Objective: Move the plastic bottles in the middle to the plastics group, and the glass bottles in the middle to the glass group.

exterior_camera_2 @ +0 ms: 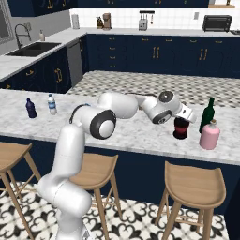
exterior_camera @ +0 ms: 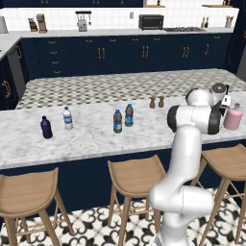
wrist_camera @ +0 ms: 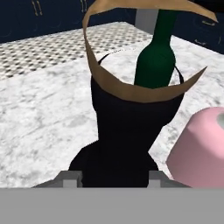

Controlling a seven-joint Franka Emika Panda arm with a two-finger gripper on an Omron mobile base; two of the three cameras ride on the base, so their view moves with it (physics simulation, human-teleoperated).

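Risk sits mainly at the right end of the desk (exterior_camera_2: 140, 133), where the pincer (exterior_camera_2: 183, 115) is pinched on the neck of the dark round-bodied bottle (exterior_camera_2: 180, 129) with the red band. In the right base view that bottle stands on or just above the marble, close to the tall green bottle (exterior_camera_2: 206, 115) and the squat pink bottle (exterior_camera_2: 209, 135) of the glass group. From the hand view the green bottle (wrist_camera: 156, 52) rises right behind the held one and the pink bottle (wrist_camera: 201, 148) crowds in beside it, so a sideways swing or a careless retreat could knock either over. I cannot tell whether the base is fully down; letting go while it hangs or leans could tip it into its neighbours.

Two grey-tinted plastic bottles (exterior_camera: 123, 119) wait mid-desk, near each other, well apart from the navy bottle (exterior_camera: 46, 128) and the white-capped water bottle (exterior_camera: 67, 118) at the left. Reaching for one may nudge its twin.
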